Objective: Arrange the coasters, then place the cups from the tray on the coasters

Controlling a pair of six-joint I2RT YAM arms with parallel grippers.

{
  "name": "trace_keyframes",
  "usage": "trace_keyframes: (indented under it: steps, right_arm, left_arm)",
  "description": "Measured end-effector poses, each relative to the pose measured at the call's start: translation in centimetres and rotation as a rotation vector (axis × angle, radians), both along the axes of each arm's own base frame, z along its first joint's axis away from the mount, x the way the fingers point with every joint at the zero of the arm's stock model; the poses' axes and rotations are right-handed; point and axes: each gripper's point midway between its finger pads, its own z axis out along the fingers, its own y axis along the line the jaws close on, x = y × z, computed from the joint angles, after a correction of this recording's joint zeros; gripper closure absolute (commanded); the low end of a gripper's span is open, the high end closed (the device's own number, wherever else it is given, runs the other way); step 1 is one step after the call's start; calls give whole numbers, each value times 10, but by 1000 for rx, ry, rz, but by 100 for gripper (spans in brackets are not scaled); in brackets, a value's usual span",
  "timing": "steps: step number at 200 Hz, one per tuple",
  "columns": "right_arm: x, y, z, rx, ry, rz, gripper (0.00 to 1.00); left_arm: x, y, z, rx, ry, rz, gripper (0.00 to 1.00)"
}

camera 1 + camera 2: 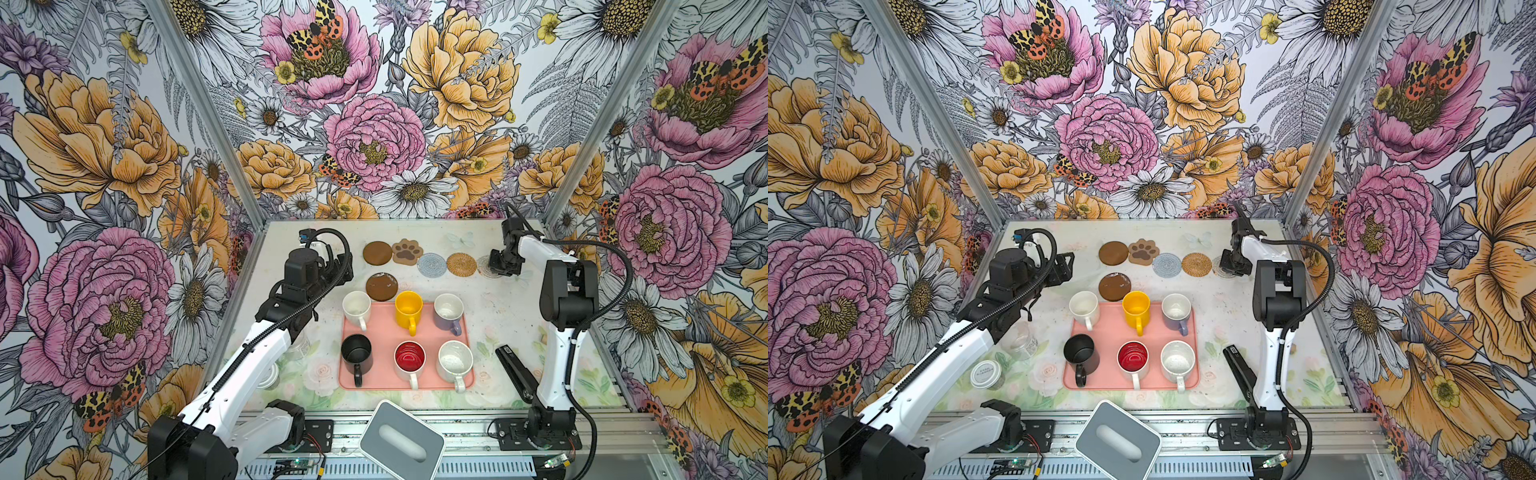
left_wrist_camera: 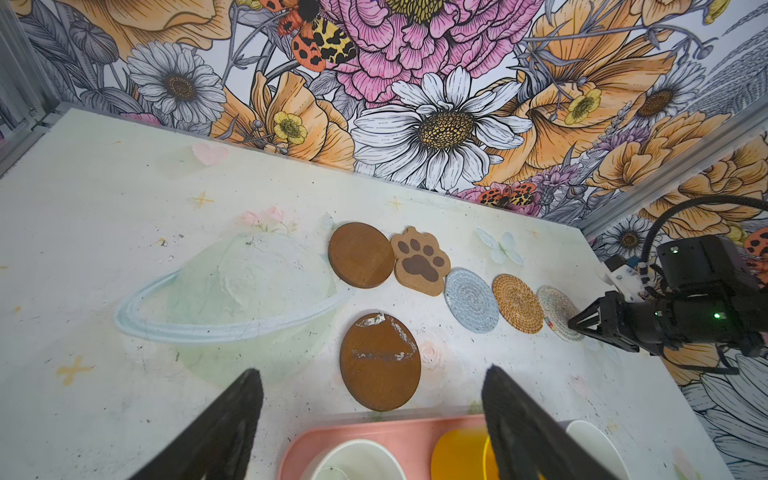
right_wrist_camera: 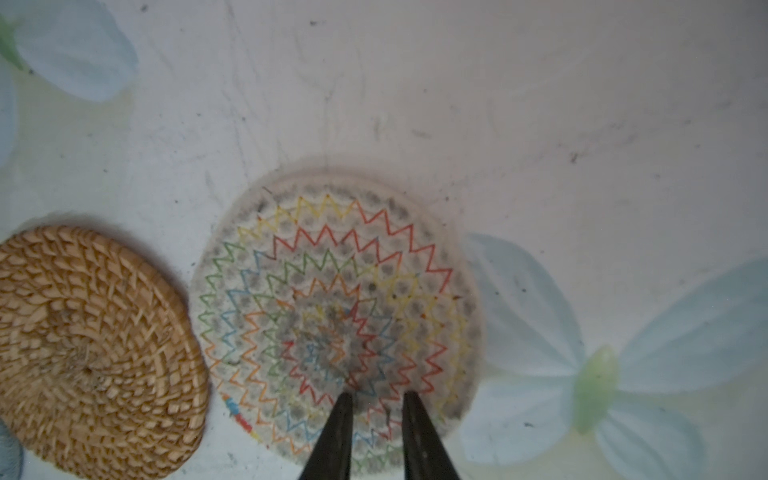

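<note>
Squaring the last coaster into the row

Right gripper (image 3: 377, 394), jaws almost closed and empty, tips on the pale zigzag-stitched coaster (image 3: 332, 291) at the row's 3 o'clock end; rattan coaster (image 1: 461, 264) just at its 9 o'clock — push gently, no overlap. Left gripper (image 2: 372, 370) wide open, empty, just short of the scuffed brown disc (image 1: 381, 286), out of row at the tray (image 1: 384, 330)'s 12 o'clock — cups (image 1: 409, 357) all aboard.

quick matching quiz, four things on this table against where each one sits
Things:
1 yellow cup
2 black cup
3 paw coaster
4 scuffed brown coaster

Places:
a tray, near row, left end
b between the smooth brown disc and the grey coaster
c tray, far row, middle
d alone, just beyond the tray's far edge

Pairs: 1-c, 2-a, 3-b, 4-d
</note>
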Motion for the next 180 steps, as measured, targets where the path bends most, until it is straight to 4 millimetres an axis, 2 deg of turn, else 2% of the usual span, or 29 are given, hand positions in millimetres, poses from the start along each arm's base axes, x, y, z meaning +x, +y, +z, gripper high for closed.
trace_keyframes:
  steps: [71,98,129,158,180]
  right_arm:
    - [2,1,2,-13,-3,10,77]
    - [2,2,12,-16,-18,12,77]
    - [5,3,49,-37,-91,13,77]
    - [7,7,104,-70,-207,15,76]
    - [3,22,149,-75,-303,34,74]
  left_arm:
    - [0,0,0,0,0,0,16]
    - [0,0,0,0,0,0,16]
    - [0,0,-3,15,25,-1,17]
    - [9,-3,3,56,56,-14,18]
    - [20,-13,11,100,75,-48,18]
